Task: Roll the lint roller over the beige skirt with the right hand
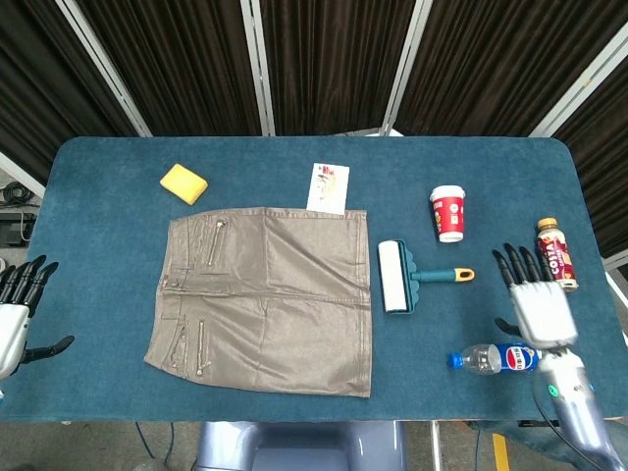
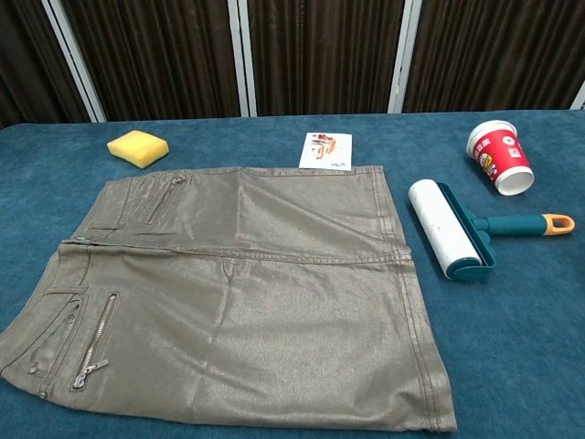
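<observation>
The beige skirt (image 1: 265,299) (image 2: 238,293) lies flat on the blue table. Just off its right edge lies the lint roller (image 1: 396,277) (image 2: 445,229), white roll toward the skirt, teal handle with an orange tip pointing right. Nothing touches it. My right hand (image 1: 535,294) is empty with fingers spread, over the table's right side, well right of the handle; only the head view shows it. My left hand (image 1: 15,314) hangs empty with fingers spread past the table's left edge.
A yellow sponge (image 1: 183,183) and a small card (image 1: 329,187) lie behind the skirt. A red paper cup (image 1: 447,213) lies behind the roller handle. A brown drink bottle (image 1: 556,254) and a lying water bottle (image 1: 496,358) are near my right hand.
</observation>
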`<state>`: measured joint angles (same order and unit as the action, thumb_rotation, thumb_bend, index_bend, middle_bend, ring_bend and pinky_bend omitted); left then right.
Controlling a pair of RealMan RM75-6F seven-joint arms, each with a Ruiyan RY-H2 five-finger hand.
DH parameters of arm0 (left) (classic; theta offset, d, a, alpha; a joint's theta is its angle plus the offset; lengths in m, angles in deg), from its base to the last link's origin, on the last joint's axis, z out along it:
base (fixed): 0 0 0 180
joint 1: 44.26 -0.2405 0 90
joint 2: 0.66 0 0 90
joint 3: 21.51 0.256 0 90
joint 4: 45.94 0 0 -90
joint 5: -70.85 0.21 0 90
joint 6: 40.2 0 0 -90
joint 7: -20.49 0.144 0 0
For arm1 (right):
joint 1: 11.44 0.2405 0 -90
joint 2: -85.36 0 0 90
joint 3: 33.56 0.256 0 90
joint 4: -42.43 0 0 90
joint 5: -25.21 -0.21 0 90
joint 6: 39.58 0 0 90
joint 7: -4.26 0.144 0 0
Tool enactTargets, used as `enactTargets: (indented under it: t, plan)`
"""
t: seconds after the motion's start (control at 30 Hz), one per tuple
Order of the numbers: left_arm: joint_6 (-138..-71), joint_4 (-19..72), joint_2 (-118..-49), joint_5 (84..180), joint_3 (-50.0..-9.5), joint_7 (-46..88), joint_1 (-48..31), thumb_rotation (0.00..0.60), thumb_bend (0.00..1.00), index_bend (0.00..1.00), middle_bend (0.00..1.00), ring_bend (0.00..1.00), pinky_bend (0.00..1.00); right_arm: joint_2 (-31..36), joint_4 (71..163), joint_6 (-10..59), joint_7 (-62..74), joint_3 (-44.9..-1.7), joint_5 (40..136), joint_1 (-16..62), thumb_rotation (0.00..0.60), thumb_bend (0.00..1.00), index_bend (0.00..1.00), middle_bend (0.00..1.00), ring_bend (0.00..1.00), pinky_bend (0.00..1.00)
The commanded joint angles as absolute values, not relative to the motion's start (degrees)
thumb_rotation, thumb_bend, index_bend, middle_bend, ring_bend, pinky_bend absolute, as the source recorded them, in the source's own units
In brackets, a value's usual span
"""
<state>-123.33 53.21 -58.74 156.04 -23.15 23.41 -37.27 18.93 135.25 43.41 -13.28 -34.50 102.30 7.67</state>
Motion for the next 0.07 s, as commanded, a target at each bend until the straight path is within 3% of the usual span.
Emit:
enactTargets:
  t: [0.03,0.07]
  plan:
    - [-123.57,53.21,-58.61,156.16,-23.06,23.23,-37.48,0.600,0.00,0.00,0.00,0.00,0.00,19.82,134.72,48.99,-10.17,-35.64,107.22,2.99,0.600,0.00,0.00,0.00,0.00,0.00]
    - [-123.68,53.22,-58.55,156.22,-23.03,23.15,-37.56,0.600,0.00,0.00,0.00,0.00,0.00,19.70,134.66,49.43,-9.81,-35.65,107.66,2.56,0.600,0.00,0.00,0.00,0.00,0.00]
